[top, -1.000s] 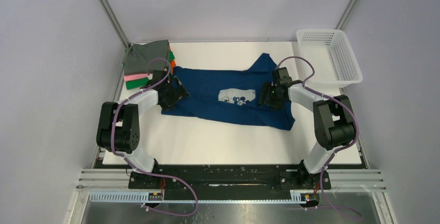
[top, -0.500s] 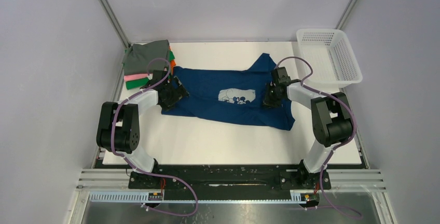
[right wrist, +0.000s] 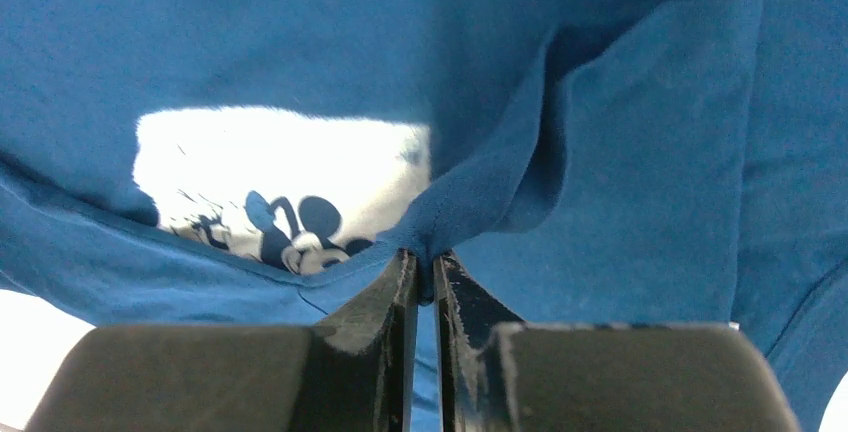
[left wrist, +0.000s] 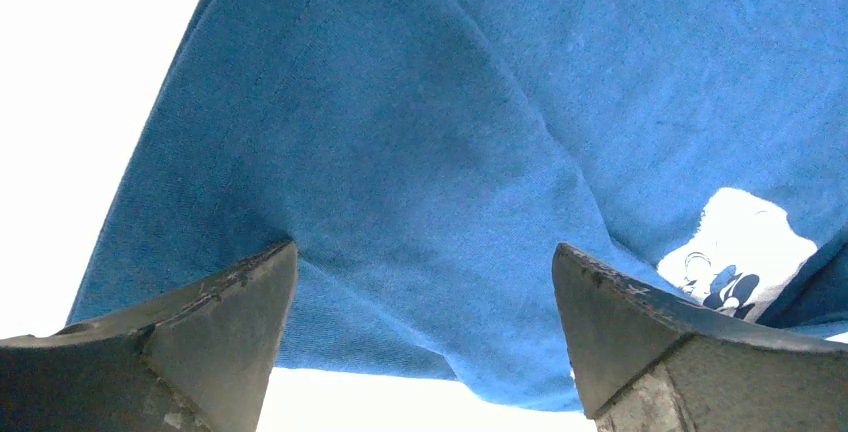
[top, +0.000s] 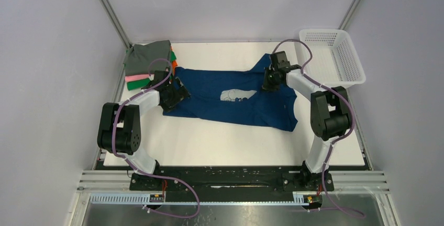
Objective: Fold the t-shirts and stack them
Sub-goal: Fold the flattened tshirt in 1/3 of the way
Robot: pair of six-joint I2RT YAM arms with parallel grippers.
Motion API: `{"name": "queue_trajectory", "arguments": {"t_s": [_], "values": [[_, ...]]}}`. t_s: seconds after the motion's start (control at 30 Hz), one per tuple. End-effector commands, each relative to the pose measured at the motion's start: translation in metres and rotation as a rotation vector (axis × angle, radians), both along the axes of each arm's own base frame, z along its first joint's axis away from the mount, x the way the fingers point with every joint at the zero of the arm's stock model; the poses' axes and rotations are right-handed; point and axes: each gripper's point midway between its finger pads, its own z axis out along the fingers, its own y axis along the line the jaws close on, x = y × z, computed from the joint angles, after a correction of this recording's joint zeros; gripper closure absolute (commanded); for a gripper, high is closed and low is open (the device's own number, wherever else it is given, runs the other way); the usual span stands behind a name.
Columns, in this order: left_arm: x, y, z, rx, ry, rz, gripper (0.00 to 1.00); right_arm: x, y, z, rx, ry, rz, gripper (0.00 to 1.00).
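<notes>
1. A pile of folded cotton t-shirts (top: 148, 61), grey on top with pink, green and orange edges showing below, sits at the far left corner of the white worktop (top: 225, 142). That part of the job looks done.
2. One dark blue cotton t-shirt with a small white cartoon chest print (top: 220, 108) lies unfolded and rumpled in the middle of the worktop, just beside the pile. By my reading it has yet to be folded and put on the pile.
3. A white plastic mesh basket (top: 343, 58) stands at the far right corner, apart from the shirt.
4. The right pincer (right wrist: 425, 264) is over the shirt's far right part. Its jaws are almost together, pinching a raised ridge of blue cloth that partly overlaps the print.
5. The left pincer (left wrist: 425, 249) is over the shirt's left end. Its jaws are spread wide and hold nothing.
6. The shirt's long axis runs left to right across the worktop, with the right end a little nearer the arms. A flap of cloth sticks out toward the far edge beside the right pincer. I cannot tell which end is the neck.
</notes>
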Motion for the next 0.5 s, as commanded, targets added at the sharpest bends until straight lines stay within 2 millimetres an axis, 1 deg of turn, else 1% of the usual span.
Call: {"name": "queue_trajectory", "arguments": {"t_s": [0.0,0.07,0.1,0.13,0.17,0.2,0.23,0.3,0.4,0.43,0.47], "values": [[0.009,0.006,0.007,0.037,-0.021,0.003,0.01,0.023,0.010,0.010,-0.044,-0.020,0.047,0.81],[0.009,0.006,0.010,0.038,-0.021,0.003,0.01,0.033,0.013,0.010,-0.052,-0.024,0.054,0.80],[0.008,0.006,0.011,0.036,-0.020,0.001,0.01,0.037,0.014,0.011,-0.055,-0.028,0.058,0.76],[0.009,0.005,0.013,0.036,-0.026,0.001,0.01,0.041,0.015,0.012,-0.060,-0.028,0.061,0.56],[0.010,0.005,0.016,0.037,-0.032,0.002,0.01,0.044,0.016,0.016,-0.066,-0.033,0.067,0.19],[0.010,0.006,0.018,0.039,-0.033,0.003,0.01,0.046,0.016,0.021,-0.071,-0.043,0.077,0.05],[0.011,0.006,0.022,0.040,-0.042,0.005,0.01,0.046,0.015,0.026,-0.081,-0.050,0.085,0.01],[0.014,0.006,0.030,0.036,-0.057,0.005,0.01,0.043,0.012,0.038,-0.091,-0.074,0.086,0.01],[0.022,0.001,0.043,0.012,-0.090,-0.002,0.01,0.024,0.008,0.052,-0.065,-0.117,0.067,0.00],[0.026,-0.002,0.048,0.000,-0.107,-0.006,0.01,0.016,0.008,0.061,-0.039,-0.150,0.057,0.01],[0.030,-0.005,0.052,-0.017,-0.124,-0.010,0.01,0.006,0.009,0.059,-0.009,-0.153,0.039,0.01]]}}
